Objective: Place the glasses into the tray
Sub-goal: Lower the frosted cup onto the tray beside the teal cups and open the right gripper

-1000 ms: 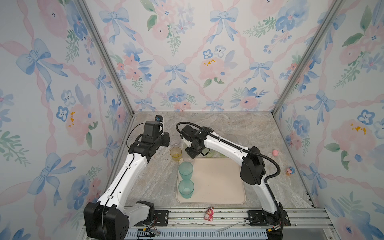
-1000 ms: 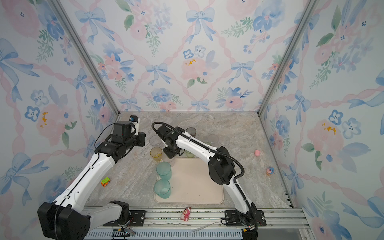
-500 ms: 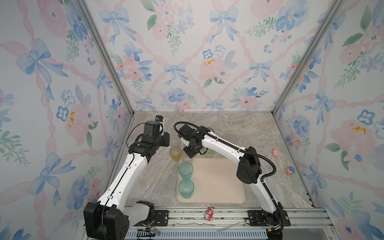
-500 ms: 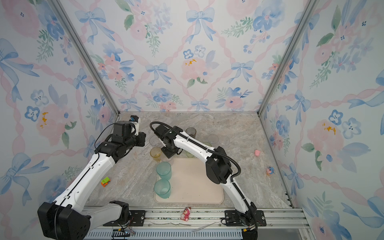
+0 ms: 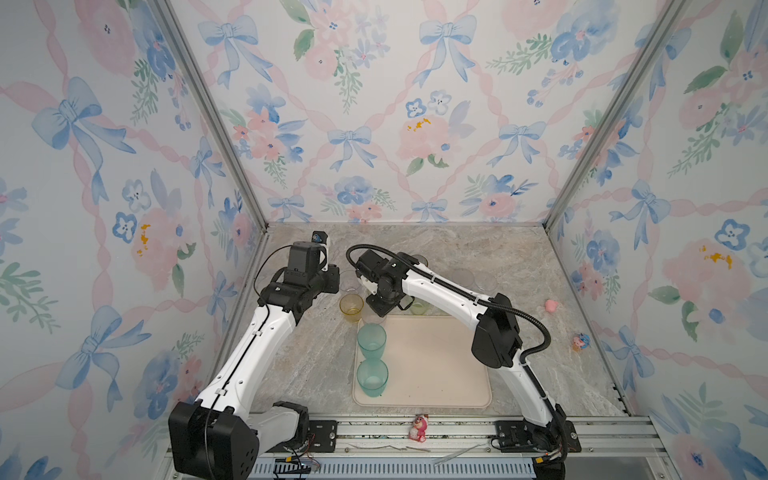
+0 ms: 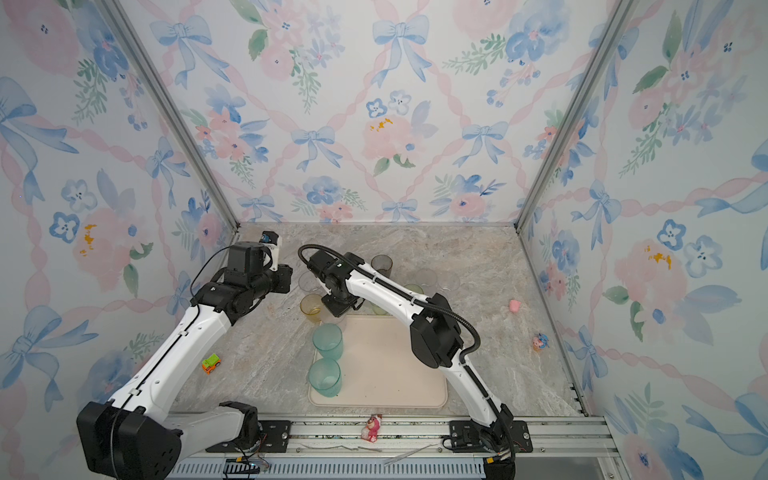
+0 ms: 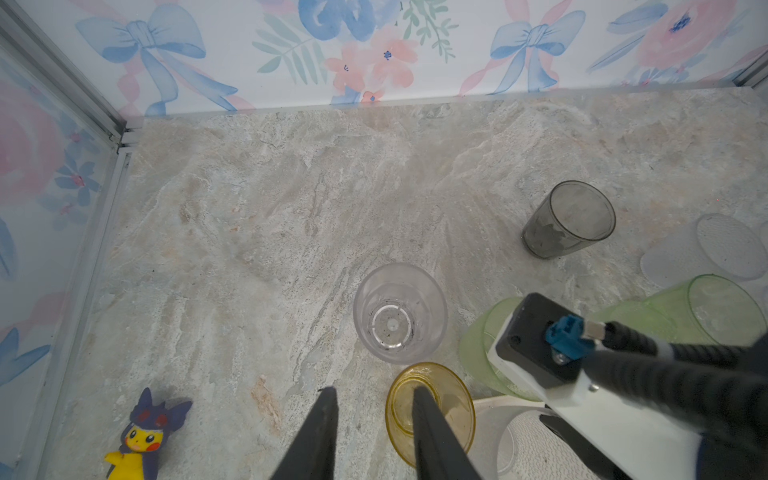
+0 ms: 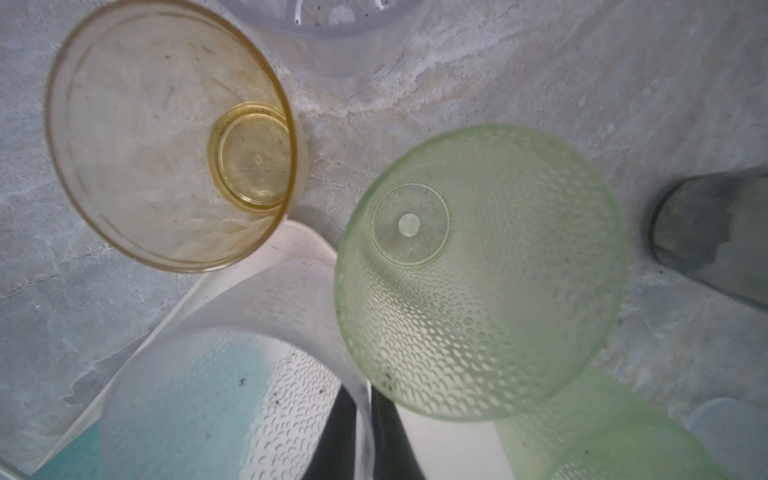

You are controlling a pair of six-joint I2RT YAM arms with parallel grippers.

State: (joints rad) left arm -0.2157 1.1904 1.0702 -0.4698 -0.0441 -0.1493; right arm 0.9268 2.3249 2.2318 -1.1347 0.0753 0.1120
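Release seems near: a clear dimpled plastic tumbler (image 8: 266, 299) is pinched by its wall in the right tool (image 8: 362, 399) at a corner of the cream rectangular tray (image 5: 436, 365). The rim of a translucent yellow tumbler (image 7: 451, 399), on the desk (image 7: 291, 208), is crossed in the left wrist view by one finger of the part-open left tool (image 7: 372, 390), held high above, likely next.

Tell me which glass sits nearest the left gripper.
The yellow glass: one finger of the left gripper crosses its rim in the left wrist view. The smooth clear glass stands farther ahead, the smoky grey glass farther still.
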